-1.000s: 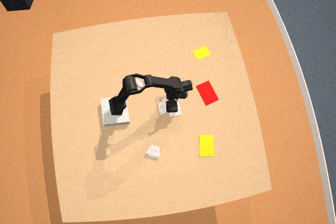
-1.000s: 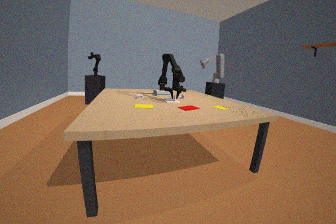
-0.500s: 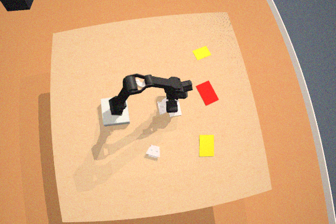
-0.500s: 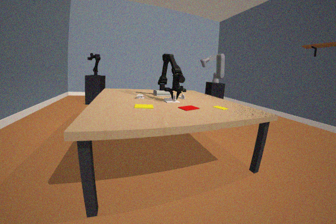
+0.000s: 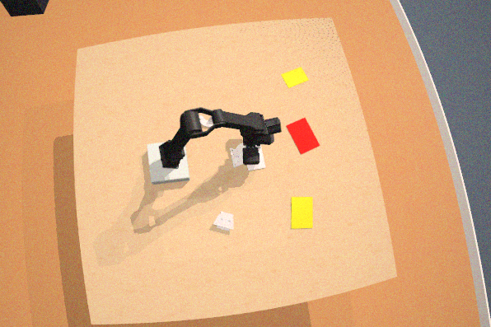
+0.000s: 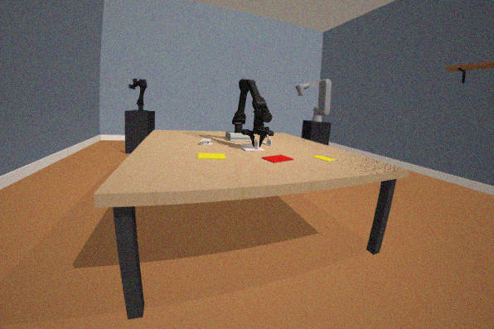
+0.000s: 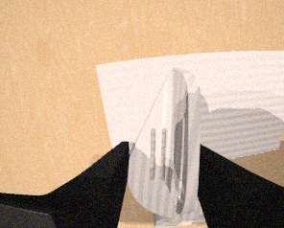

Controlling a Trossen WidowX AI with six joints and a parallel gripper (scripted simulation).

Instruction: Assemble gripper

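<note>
My gripper [image 6: 256, 146] [image 7: 159, 148] points down and is shut on a white jaw [image 7: 160, 115] [image 6: 256, 142], which stands upright between the fingertips. The held jaw is over the white gripper base [image 5: 261, 165] [image 6: 247, 148] [image 7: 120, 86]; whether it touches the base or a pin cannot be told. The pins and gear teeth are not clear. In the top view the hand covers part of the base. A second white jaw [image 5: 205, 121] [image 6: 268, 142] lies apart, partly hidden by the arm from above. The white housing plate [image 5: 224, 220] [image 6: 205, 142] lies apart on the table.
A red sheet [image 5: 303, 136] [image 6: 278, 158] lies beyond the gripper base. One yellow sheet [image 5: 295, 77] [image 6: 324, 158] and another yellow sheet [image 5: 301, 212] [image 6: 211, 156] lie on either side of it. The arm stands on a pale block [image 5: 169, 176] [image 6: 237, 136].
</note>
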